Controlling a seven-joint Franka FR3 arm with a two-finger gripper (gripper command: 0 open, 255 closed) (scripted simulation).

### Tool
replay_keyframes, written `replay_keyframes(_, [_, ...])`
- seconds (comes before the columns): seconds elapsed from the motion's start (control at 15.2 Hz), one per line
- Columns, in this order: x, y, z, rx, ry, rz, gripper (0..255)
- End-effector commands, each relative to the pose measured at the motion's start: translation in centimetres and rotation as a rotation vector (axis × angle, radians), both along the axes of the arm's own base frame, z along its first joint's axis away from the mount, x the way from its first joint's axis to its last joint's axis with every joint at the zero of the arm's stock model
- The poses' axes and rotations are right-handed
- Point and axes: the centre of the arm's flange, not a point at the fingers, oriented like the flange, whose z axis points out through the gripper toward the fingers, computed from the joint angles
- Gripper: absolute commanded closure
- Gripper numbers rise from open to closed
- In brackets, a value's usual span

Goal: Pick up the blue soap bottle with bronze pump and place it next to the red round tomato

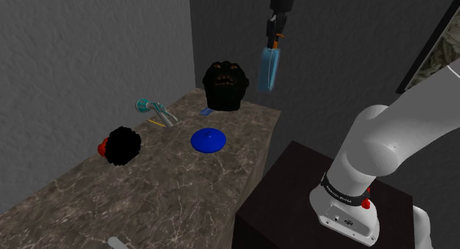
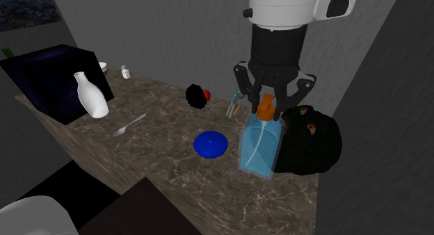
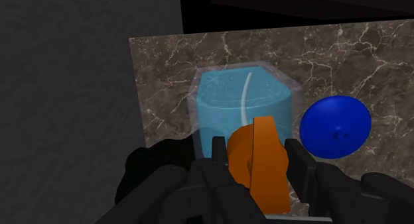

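Bottle gripped by its pump

Top centre of the shoulder view: the gripper [image 1: 274,38] clasps the orange pump [image 3: 262,166]. The blue soap bottle [image 1: 270,68] hangs beneath it, and the red tomato [image 1: 102,146] sits far left.

No readable text, labels or numbers — pale marks on arm's black band [image 1: 345,191], illegible

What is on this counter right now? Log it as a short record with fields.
gripper: shut on the soap bottle's pump
soap bottle: translucent blue, orange pump, held above the counter
tomato: red, on the counter, partly hidden by a black spiky ball
blue disc: lying on the counter
task state: soap bottle not yet placed beside the tomato
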Motion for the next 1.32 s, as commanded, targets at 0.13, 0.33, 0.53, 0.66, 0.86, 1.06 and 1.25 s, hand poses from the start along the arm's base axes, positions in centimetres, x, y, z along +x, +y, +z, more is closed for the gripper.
replay_keyframes(0.13, [-0.1,0.1,2.2,0.0,0.0,0.0,255])
replay_keyframes(0.33, [-0.1,0.1,3.8,0.0,0.0,0.0,255])
replay_keyframes(0.53, [-0.1,0.1,5.3,0.0,0.0,0.0,255])
replay_keyframes(0.66, [-0.1,0.1,6.4,0.0,0.0,0.0,255])
replay_keyframes(0.86, [-0.1,0.1,7.8,0.0,0.0,0.0,255])
replay_keyframes(1.06, [1.4,3.6,6.7,0.0,0.0,0.0,255])
replay_keyframes(1.25, [2.8,7.1,5.6,0.0,0.0,0.0,255])
